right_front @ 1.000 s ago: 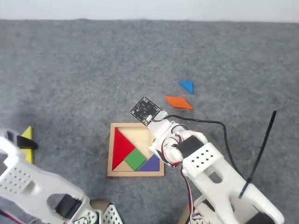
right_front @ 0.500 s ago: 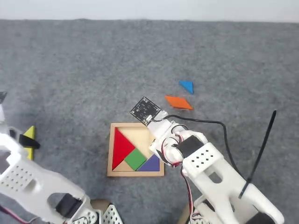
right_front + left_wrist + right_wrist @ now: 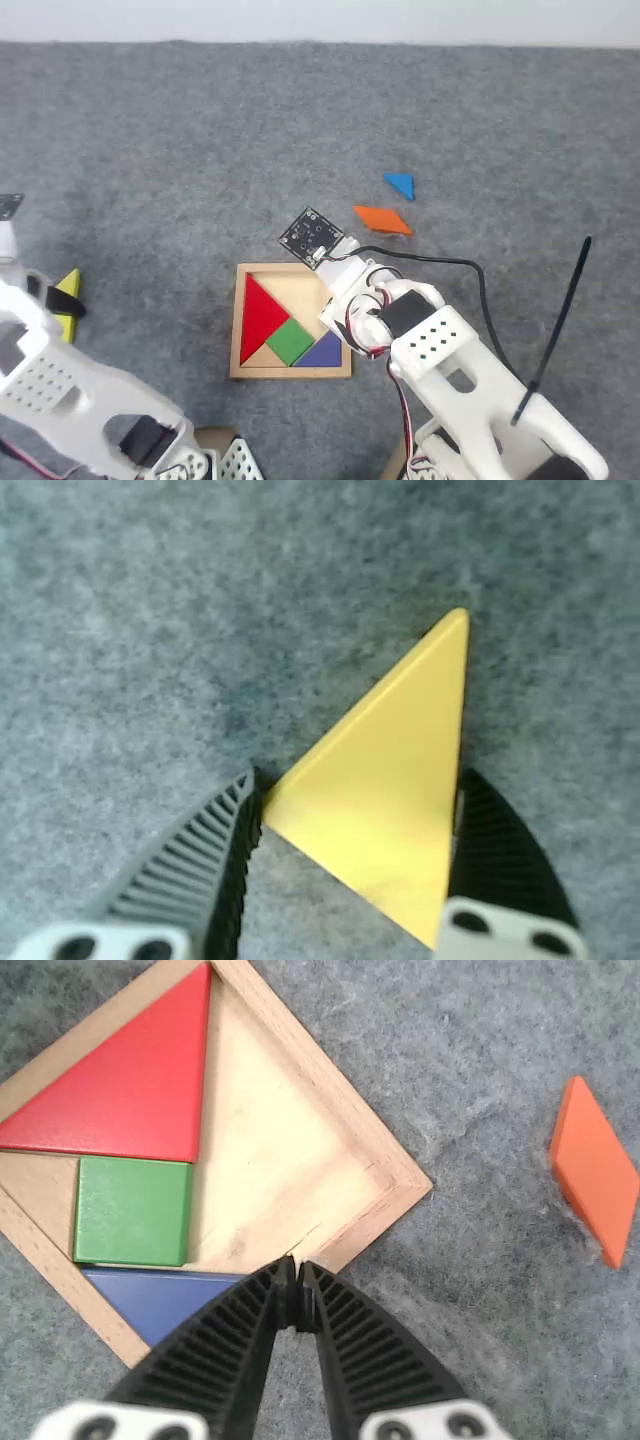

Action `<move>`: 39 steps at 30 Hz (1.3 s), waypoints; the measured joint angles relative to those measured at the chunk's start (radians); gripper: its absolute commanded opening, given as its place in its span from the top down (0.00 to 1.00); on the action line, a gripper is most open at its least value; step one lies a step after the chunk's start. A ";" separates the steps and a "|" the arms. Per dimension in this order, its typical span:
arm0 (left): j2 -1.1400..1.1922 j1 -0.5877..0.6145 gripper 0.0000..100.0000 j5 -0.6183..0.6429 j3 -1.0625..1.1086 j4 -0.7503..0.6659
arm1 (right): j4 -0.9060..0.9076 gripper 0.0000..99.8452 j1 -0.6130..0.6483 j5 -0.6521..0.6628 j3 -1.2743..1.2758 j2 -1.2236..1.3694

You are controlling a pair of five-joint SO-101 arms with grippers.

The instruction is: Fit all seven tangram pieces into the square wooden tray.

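The square wooden tray (image 3: pixel 290 372) lies at the centre front and holds a red triangle (image 3: pixel 262 310), a green square (image 3: pixel 290 340) and a purple-blue triangle (image 3: pixel 322 350). In the right wrist view the tray (image 3: pixel 340 1100) has bare wood beside the red triangle (image 3: pixel 140 1090) and the green square (image 3: pixel 132 1210). My right gripper (image 3: pixel 297 1282) is shut on nothing above the tray's rim. Far left, my left gripper (image 3: pixel 55 300) is shut on a yellow triangle (image 3: pixel 68 290). Its ribbed fingers press both sides of the yellow triangle (image 3: pixel 390 790).
An orange parallelogram (image 3: pixel 383 219) and a small blue triangle (image 3: pixel 400 185) lie on the grey carpet beyond the tray to the right. The right arm's body and black cable (image 3: pixel 440 262) cover the tray's right side. Open carpet stretches between the yellow triangle and the tray.
The left arm has shifted a little away from the front edge with the yellow triangle in its fingers. The right arm has kept still.
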State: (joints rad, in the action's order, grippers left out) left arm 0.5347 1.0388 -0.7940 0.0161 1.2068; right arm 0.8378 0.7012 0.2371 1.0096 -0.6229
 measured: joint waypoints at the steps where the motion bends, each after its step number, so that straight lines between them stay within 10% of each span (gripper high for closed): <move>1: 0.000 -0.002 0.79 0.000 0.000 0.000 | 0.000 0.99 0.000 0.000 0.000 0.000; 39: 0.008 0.000 0.85 0.089 -0.023 0.264 | 0.000 0.99 0.000 0.000 0.000 0.000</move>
State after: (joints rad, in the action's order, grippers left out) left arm 0.5424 1.0388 -0.7050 -0.0069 1.4707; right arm 0.8378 0.7012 0.2371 1.0096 -0.6229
